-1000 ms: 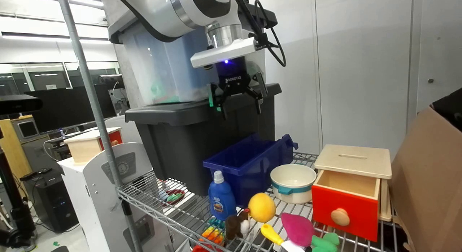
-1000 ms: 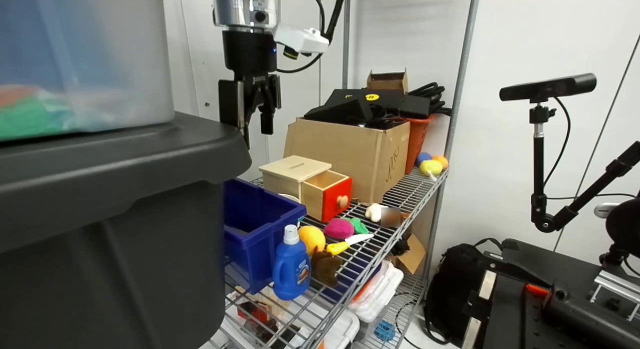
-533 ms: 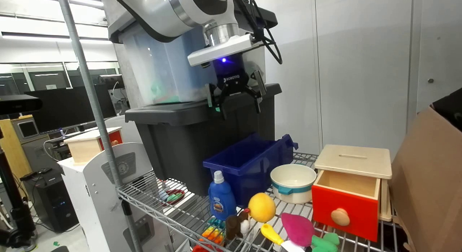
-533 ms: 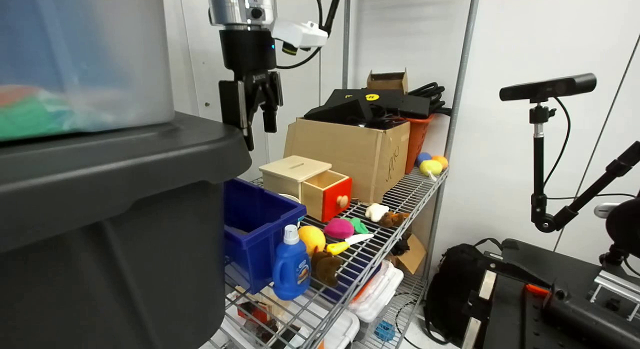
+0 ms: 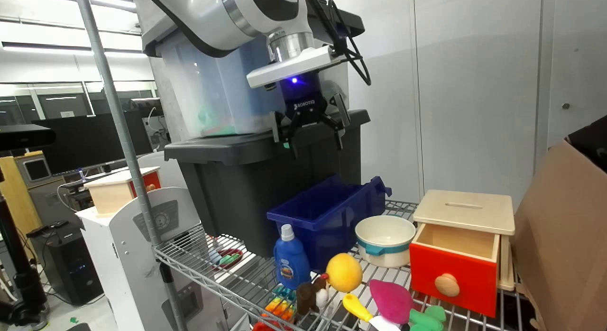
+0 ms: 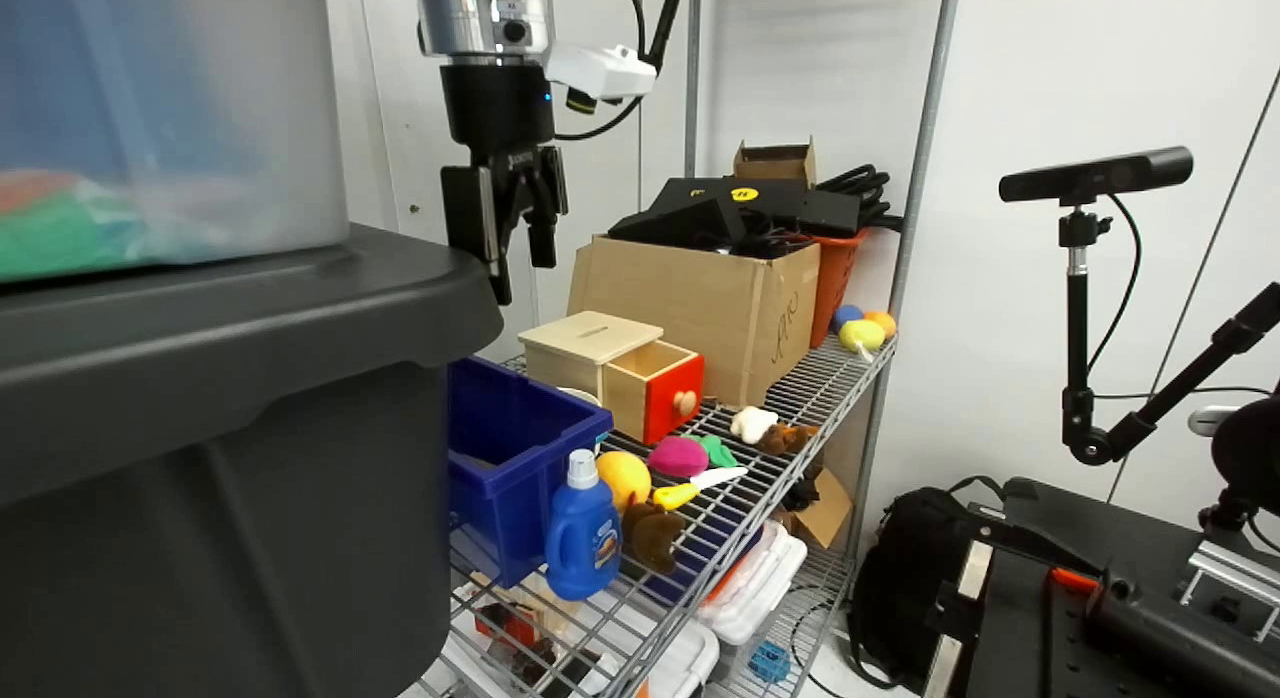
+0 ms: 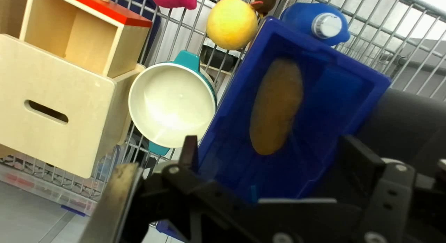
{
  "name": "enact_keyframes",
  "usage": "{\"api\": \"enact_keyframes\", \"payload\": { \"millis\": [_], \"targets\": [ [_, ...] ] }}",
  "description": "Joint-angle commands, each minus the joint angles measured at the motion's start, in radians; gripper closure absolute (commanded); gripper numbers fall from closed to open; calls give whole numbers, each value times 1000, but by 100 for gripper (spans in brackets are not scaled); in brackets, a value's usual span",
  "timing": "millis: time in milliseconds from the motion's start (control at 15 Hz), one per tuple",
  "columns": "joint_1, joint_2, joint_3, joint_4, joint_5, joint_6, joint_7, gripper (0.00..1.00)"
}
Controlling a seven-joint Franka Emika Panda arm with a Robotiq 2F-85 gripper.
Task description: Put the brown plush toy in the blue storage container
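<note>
The gripper hangs well above the blue storage container, jaws spread wide, with nothing between the fingers. One arm is in view, so no choice of arm arises.

Location: the brown plush toy, as I identify it by its tan-brown oblong form, lies inside the container; its surface texture is not clear from here. Do not confuse it with the dark brown plush figure, which sits outside, just beside the detergent bottle.

Governing relation: the toy lies below the gripper, offset toward the container's bottle end. Its long axis runs roughly along the container's long sides, at a slight angle, and roughly crosswise to the line joining the fingertips. Should a grasp be required, the fingers would probably straddle the narrow width with little wrist rotation.

Assessment: if the identification holds, the placing appears complete, and the next move should be a retreat upward. Caution: the dark grey tote stands close along the container; keep the nearer finger clear of it.
</note>
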Motion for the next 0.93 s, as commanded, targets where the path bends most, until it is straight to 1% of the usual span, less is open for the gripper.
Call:
{"api": "enact_keyframes", "payload": {
  "millis": [0,333,867],
  "targets": [
    [27,3,-14,17,-12,-36,25,0],
    [28,7,-12,17,-14,-36,22,0],
    [41,47,-9,65,-35,-77,10,0]
  ]
}}
